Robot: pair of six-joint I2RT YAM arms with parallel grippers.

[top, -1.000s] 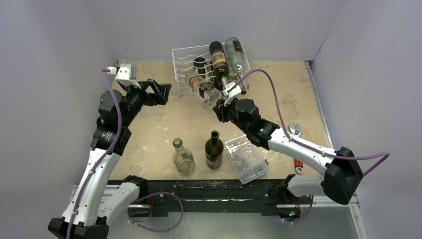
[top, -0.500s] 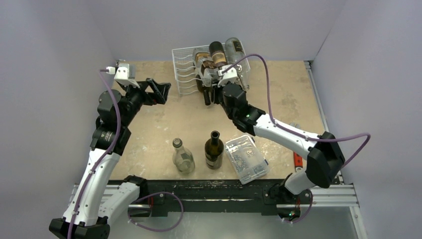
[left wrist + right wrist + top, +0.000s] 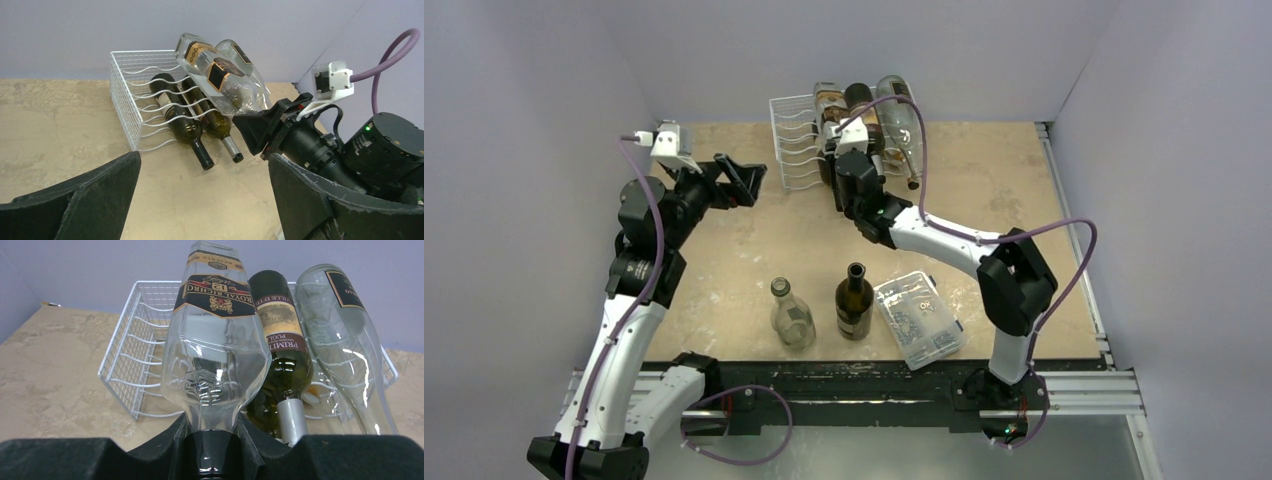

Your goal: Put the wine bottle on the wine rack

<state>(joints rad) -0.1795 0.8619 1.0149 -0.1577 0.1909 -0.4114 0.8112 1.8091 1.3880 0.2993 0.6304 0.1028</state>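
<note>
1. Progress: the clear wine bottle (image 3: 217,355) lies over the top tier of the wine rack (image 3: 135,370). Its base points to the rack's back and its neck sticks out past the rack's front edge. I judge the placing nearly done; what is left is to let go and draw clear.
2. Grip: the right gripper (image 3: 214,440) is clenched on the bottle's neck, just in front of the rack's front edge.
3. Seating: from the left wrist view the bottle slopes, base higher, above the lower dark bottles (image 3: 177,112). Whether its body sits fully in a cradle cannot be told.
4. Neighbours on the rack's top tier: a labelled dark bottle (image 3: 280,340) is just beside it to the right, and a second clear bottle (image 3: 345,340) is beyond that.
5. Other arm: the left gripper (image 3: 746,183) stands released and wide, grasping nothing, near the rack's left front corner and apart from it.
6. Remaining: an upright clear bottle (image 3: 791,315) and an upright dark bottle (image 3: 854,300) stand well in front of the rack, not yet racked.
7. Looks: the held bottle is clear glass with angular shoulders, apparently empty. It has a dark label with gold lettering, a gold band near the base and a dark neck end. Smooth glass may roll once freed.
</note>
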